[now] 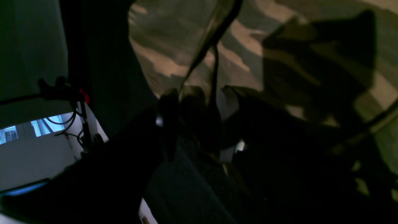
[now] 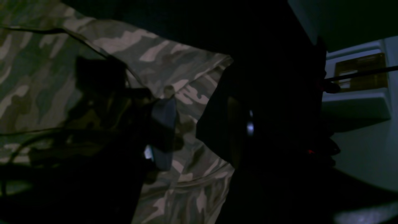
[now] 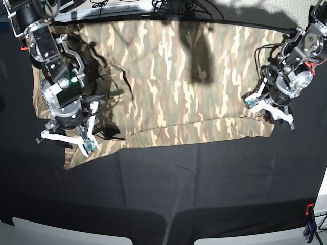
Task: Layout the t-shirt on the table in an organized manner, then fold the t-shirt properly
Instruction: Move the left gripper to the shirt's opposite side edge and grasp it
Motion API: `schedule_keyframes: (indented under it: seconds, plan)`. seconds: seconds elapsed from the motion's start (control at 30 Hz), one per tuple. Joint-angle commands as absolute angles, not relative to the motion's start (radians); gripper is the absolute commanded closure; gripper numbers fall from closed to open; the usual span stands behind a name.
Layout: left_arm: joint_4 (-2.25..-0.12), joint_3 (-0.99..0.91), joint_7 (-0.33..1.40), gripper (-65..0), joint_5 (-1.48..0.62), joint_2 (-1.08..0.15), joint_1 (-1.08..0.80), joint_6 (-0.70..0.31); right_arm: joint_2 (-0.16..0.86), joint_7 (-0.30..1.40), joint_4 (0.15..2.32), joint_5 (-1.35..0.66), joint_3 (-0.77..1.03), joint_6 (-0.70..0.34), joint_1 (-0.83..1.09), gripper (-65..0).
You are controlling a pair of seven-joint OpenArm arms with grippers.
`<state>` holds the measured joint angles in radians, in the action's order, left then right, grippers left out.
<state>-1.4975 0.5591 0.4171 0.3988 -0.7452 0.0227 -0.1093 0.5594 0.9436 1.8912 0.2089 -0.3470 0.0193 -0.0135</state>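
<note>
The camouflage t-shirt (image 3: 179,92) lies spread wide across the far half of the black table (image 3: 179,194), its near hem wavy and uneven. My right gripper (image 3: 65,142) stands over the shirt's near-left corner, jaws apart. In the right wrist view the right gripper (image 2: 196,124) straddles the cloth (image 2: 37,87) near its edge, both fingers well above the fabric. My left gripper (image 3: 268,109) sits at the shirt's right edge with its jaws spread. In the left wrist view the left gripper (image 1: 199,109) is dark and a raised fold of the shirt (image 1: 161,62) runs up from it.
A blue and red clamp (image 3: 308,224) grips the table's near-right edge, and a red clamp (image 3: 23,48) shows at far left. Cables (image 3: 179,6) cluster behind the far edge. The black cloth stretches from the shirt's hem to the near edge.
</note>
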Motion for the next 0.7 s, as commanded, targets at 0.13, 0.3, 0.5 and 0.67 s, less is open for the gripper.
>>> schedule_keyframes:
  seconds: [0.13,0.3,0.5,0.67]
  plan:
    - [-1.511,0.551,0.365,-19.0,0.410,-0.722,0.039,-0.042,0.570,0.928,1.905,0.228,-0.338,0.026,-0.030,-26.9]
    - [-1.462,0.551,0.373,-19.0,0.411,-0.639,0.069,-0.041,0.570,0.928,1.905,0.228,-0.338,0.026,-0.030,-26.9]
    - [-1.390,0.550,0.476,-19.0,0.424,-0.585,0.120,0.036,0.570,0.928,1.905,0.228,-0.338,0.026,-0.030,-26.9]
    - [-1.392,0.551,0.507,-18.9,0.518,-0.588,0.122,0.080,0.570,0.920,1.905,0.227,-0.338,0.027,-0.030,-26.9]
